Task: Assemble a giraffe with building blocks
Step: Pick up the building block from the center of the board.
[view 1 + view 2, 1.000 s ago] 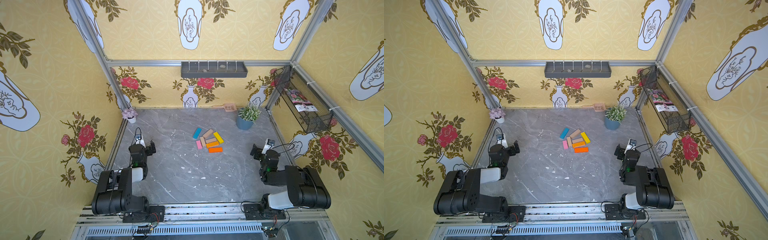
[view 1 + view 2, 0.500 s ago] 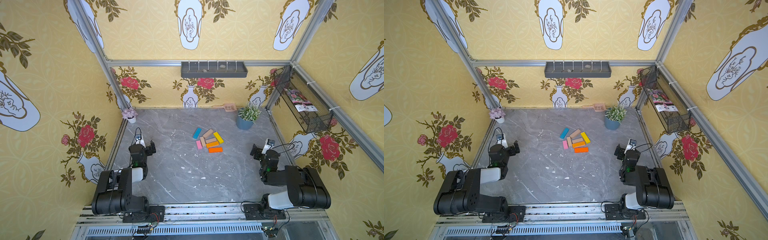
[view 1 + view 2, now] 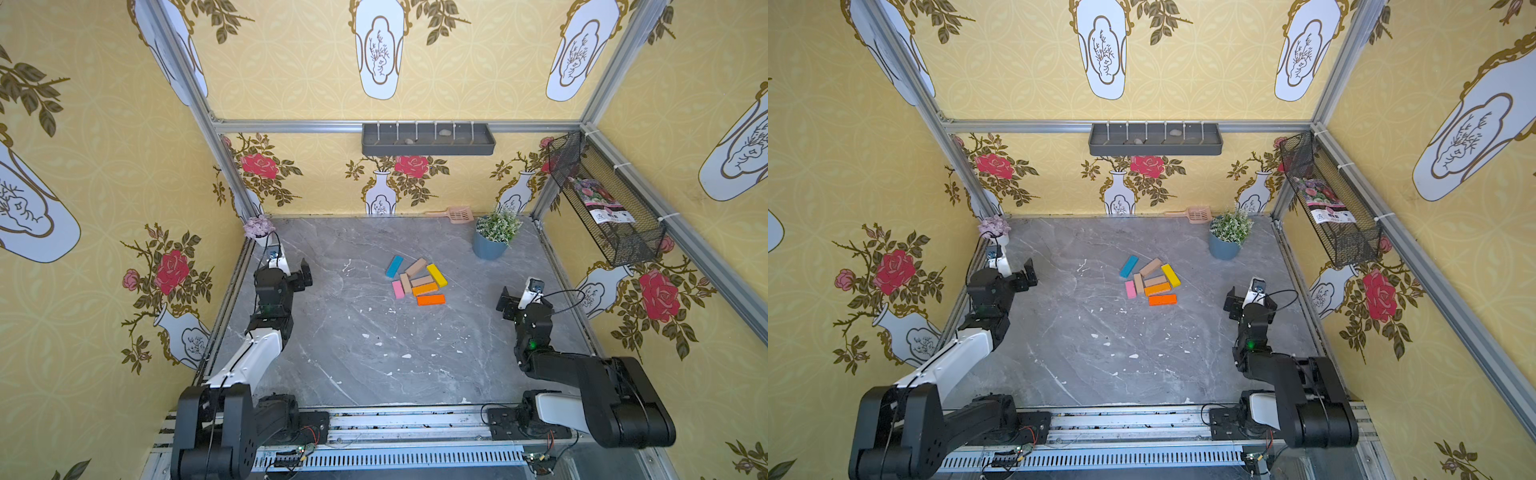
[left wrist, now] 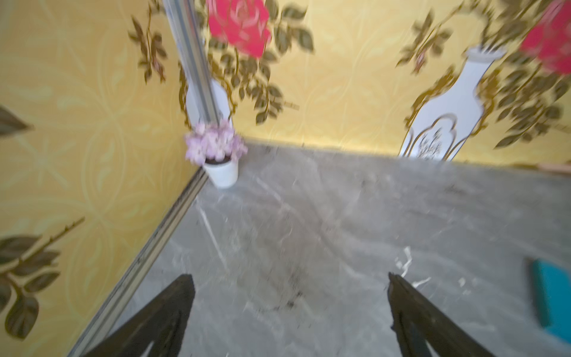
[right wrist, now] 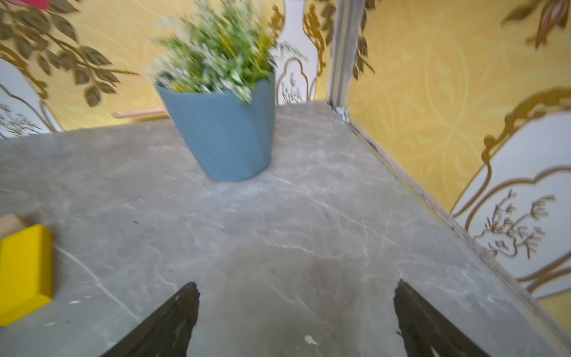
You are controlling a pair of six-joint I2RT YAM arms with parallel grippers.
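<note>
Left gripper (image 4: 290, 282) and right gripper (image 5: 296, 287) gape wide, empty, flanking the blocks (image 3: 417, 280), which lie as before.

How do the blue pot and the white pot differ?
The blue pot is larger than the white pot. Blue pot holds green sprigs; white pot holds lilac flowers. Blue pot stands back right, white pot in the back left corner. Both stand upright.

A grey marble-patterned table (image 3: 353, 340) has eight small coloured building blocks (image 3: 419, 281) lying flat in a loose cluster near its middle. A blue pot (image 3: 488, 249) with a green plant stands near the far right corner, with a pink scoop (image 3: 459, 215) by the back wall beside it. A small white pot (image 3: 262, 240) of purple flowers sits in the far left corner.
</note>
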